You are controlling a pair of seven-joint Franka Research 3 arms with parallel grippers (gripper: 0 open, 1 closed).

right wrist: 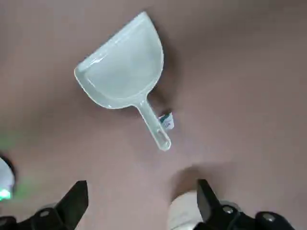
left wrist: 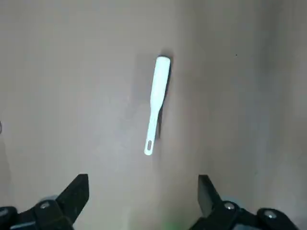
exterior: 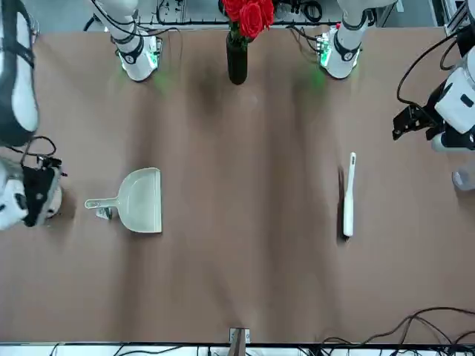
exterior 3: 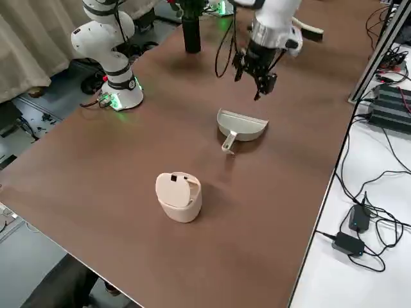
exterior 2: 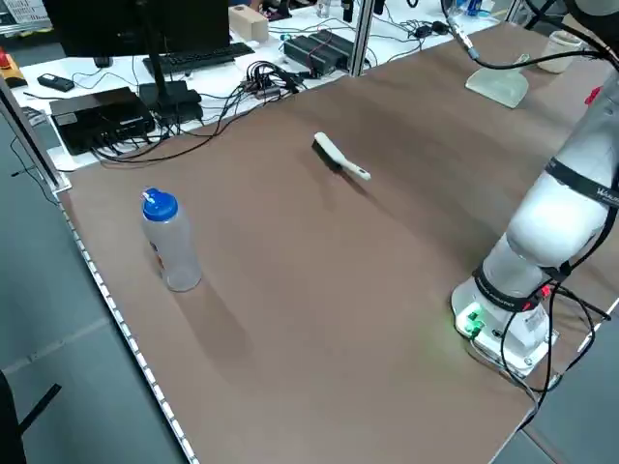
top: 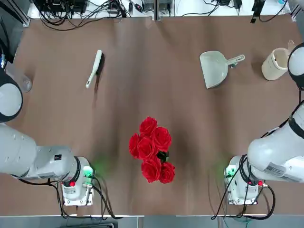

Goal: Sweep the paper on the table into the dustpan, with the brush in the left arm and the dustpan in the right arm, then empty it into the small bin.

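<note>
Hovering above the surface (top: 114, 123), my left tool (left wrist: 144, 199) stands wide open and empty, well apart from the brush (left wrist: 158, 91). The brush lies toward the surface's left side; its handle hides most of the bristles in my wrist view. My right tool (right wrist: 143, 201) is also wide open and empty, above the right side. The dustpan (right wrist: 122, 67) lies there, handle toward the upright small bin (exterior 3: 178, 199), whose interior is hidden. A small pale item (right wrist: 167, 120) sits partly hidden by the dustpan handle; whether it is the paper, I cannot tell.
</note>
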